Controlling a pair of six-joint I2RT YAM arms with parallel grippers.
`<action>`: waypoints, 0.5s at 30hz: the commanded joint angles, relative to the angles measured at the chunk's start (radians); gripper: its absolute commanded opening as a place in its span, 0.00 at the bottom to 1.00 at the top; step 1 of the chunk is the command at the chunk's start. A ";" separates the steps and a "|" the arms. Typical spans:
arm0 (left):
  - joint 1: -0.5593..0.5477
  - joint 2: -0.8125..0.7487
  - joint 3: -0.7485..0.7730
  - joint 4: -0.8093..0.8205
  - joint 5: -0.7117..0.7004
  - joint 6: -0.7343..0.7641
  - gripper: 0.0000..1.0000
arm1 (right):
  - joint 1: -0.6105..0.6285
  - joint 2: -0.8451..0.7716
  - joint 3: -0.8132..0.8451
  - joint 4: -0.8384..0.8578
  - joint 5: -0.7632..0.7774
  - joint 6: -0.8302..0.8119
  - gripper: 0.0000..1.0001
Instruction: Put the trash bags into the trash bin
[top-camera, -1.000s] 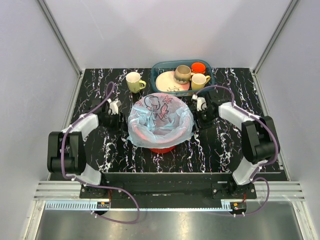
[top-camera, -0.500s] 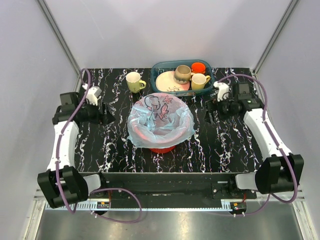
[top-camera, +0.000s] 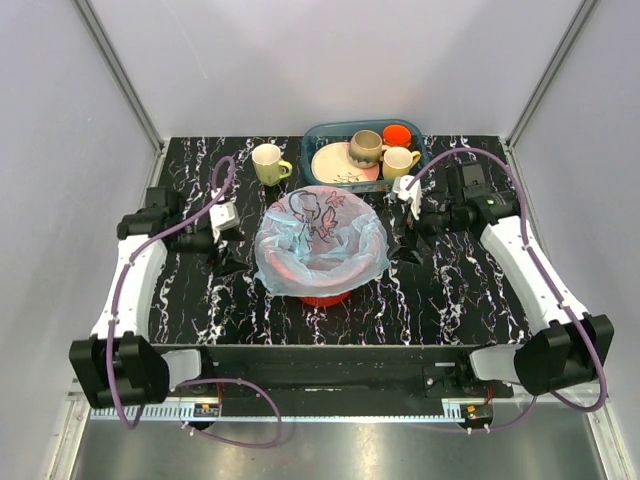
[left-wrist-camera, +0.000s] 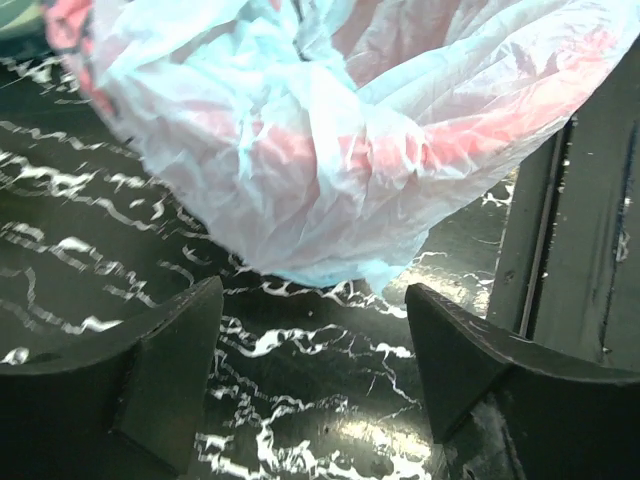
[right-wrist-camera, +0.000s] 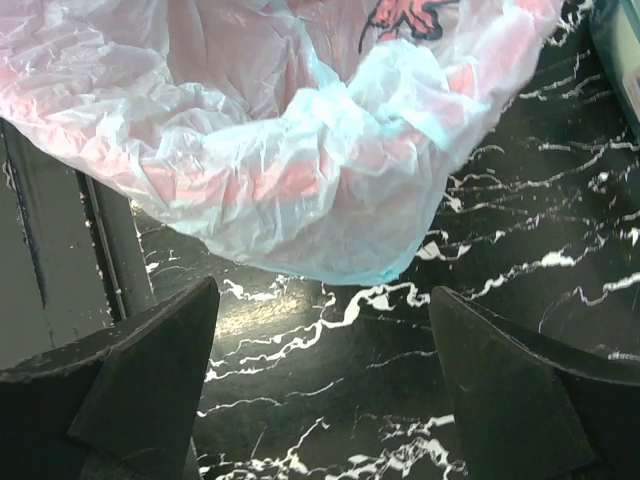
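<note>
The left gripper (left-wrist-camera: 315, 340) stands wide apart with nothing between its fingers, well above the black, white-veined worktop (top-camera: 430, 300). Just ahead of it, apart from its fingertips, hangs the crumpled skirt of the light-blue trash bag (top-camera: 320, 240). The right gripper (right-wrist-camera: 325, 340) is spread just as wide and holds nothing, with the bag's opposite side just in front of it. Between the two grippers, the bag lines the round red basket (top-camera: 322, 297); its edge is folded out over the rim, and the basket's red shows through the thin plastic. A pink and dark cartoon print sits on the bag's far inner wall; any lettering on it is too small to read. Beyond the right gripper, a teal tray (top-camera: 312, 135) holds cups and a plate. A yellow mug (top-camera: 268, 163) stands beyond the left gripper.
</note>
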 joint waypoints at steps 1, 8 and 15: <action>-0.058 0.085 0.049 0.019 0.134 0.131 0.75 | 0.040 0.040 0.010 0.092 -0.045 -0.078 0.94; -0.108 0.111 0.003 0.159 0.146 0.097 0.60 | 0.083 0.049 -0.071 0.207 -0.054 -0.090 0.71; -0.151 0.129 -0.069 0.291 0.142 0.038 0.47 | 0.120 0.049 -0.149 0.321 -0.060 -0.084 0.52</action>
